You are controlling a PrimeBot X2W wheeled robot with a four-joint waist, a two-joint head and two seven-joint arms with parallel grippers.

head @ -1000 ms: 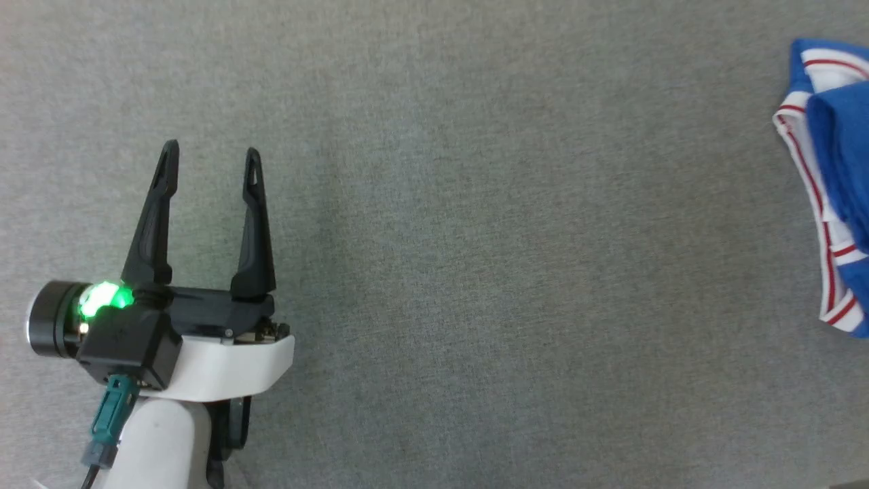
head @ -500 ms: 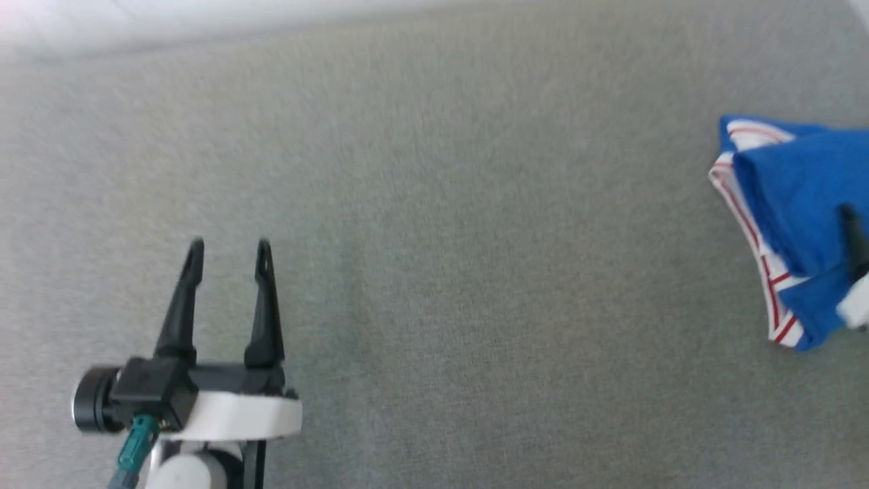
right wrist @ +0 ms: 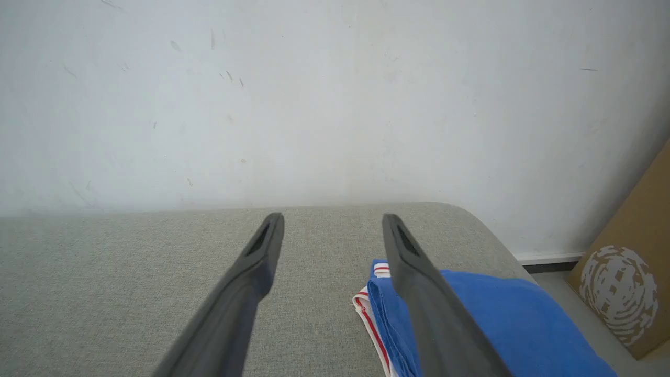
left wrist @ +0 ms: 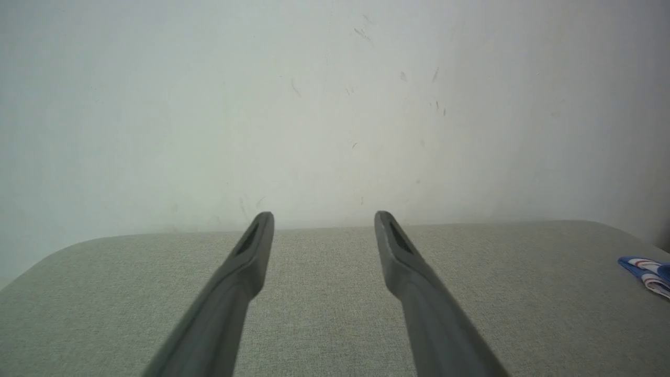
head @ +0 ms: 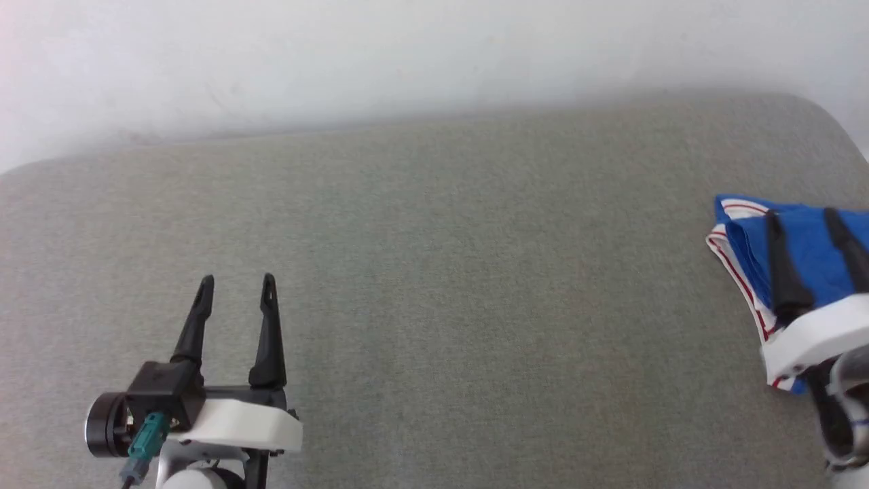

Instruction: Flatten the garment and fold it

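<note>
**Camera tips up; wall and right gripper come into frame**

Since a second ago our head camera has tilted upward. We now see a matte white wall, lightly scuffed, above the far edge of the padded surface, and the right gripper has come into frame at the right side. The surface is covered in a grey-green woven fabric of fine, even grain, and its far corners are softly rounded.

We find the garment at the right end of that surface, near the rounded corner. It is a folded bundle of smooth bright-blue cloth with white ribbed bands edged in thin red stripes along its left side. The right gripper is over it with its jaws spread wide and nothing between them. In the right wrist view one dark finger crosses the blue cloth, though we cannot tell whether it touches.

The left gripper is well apart from the garment, at the lower left above bare fabric, equally spread and empty. Its fingers are long, matte black and tapered, each with a narrow slot near the tip, and they rise from a glossy white housing.

Beyond the corner, in the right wrist view, we make out a brown cardboard box printed with a mottled white disc.
</note>
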